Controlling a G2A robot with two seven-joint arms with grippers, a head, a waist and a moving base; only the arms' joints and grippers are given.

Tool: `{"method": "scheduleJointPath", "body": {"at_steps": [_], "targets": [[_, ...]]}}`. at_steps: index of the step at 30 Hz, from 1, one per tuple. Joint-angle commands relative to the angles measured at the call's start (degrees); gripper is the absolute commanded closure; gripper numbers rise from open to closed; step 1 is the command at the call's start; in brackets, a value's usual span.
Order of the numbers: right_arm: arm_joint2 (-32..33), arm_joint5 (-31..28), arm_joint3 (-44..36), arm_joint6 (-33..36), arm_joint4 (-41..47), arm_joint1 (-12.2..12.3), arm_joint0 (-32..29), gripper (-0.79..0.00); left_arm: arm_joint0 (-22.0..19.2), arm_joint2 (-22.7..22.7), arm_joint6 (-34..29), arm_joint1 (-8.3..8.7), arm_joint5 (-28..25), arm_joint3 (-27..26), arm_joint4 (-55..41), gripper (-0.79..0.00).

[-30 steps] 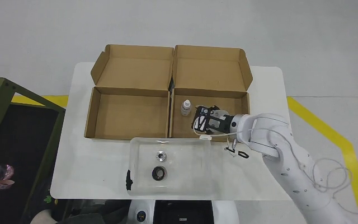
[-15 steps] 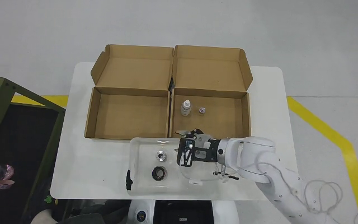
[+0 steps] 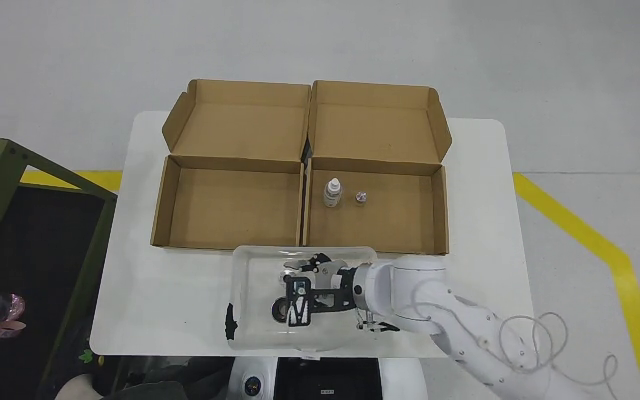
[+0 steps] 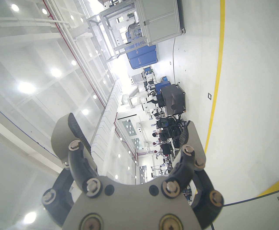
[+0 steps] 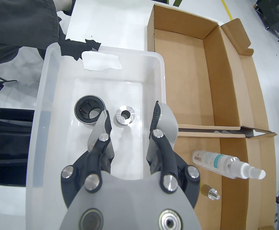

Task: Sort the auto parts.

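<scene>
This is a large factory hall or industrial robotics lab. High overhead run rows of round ceiling lights and a red pipe. A frame-and-panel enclosure, blue machines and crowded workstations stand on a pale floor marked with a yellow line. The white tabletop stands beside such a line.

Torn black tape and a white label sit well ahead of the right claw; the white table lies beyond.

Bin: clear smooth plastic. Box: matt brown cardboard. Spacer: bright machined metal. Bearing: dark glossy metal.
</scene>
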Motion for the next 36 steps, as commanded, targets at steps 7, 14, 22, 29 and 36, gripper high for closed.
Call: {"method": "scheduleJointPath", "body": {"at_steps": [7,14,22,29,36], "targets": [[-2.66,-0.28,3.26,0.83,-0.53,-1.04,2.30,-0.351,0.00,0.00,0.00,0.00,0.00,0.00,0.00,-0.785],[-5.16,0.14,5.37,1.42,-1.85,-2.04,3.77,-0.357,0.00,0.00,0.00,0.00,0.00,0.00,0.00,-0.785],[-6.11,0.94,7.76,1.86,-2.13,-2.95,5.35,-0.360,0.00,0.00,0.00,0.00,0.00,0.00,0.00,-0.785],[-6.67,0.71,10.03,1.56,-1.48,-3.60,6.15,-0.366,0.00,0.00,0.00,0.00,0.00,0.00,0.00,-0.785],[-7.89,0.77,12.42,1.02,-0.99,-4.46,6.97,-0.369,0.00,0.00,0.00,0.00,0.00,0.00,0.00,-0.785]]}}
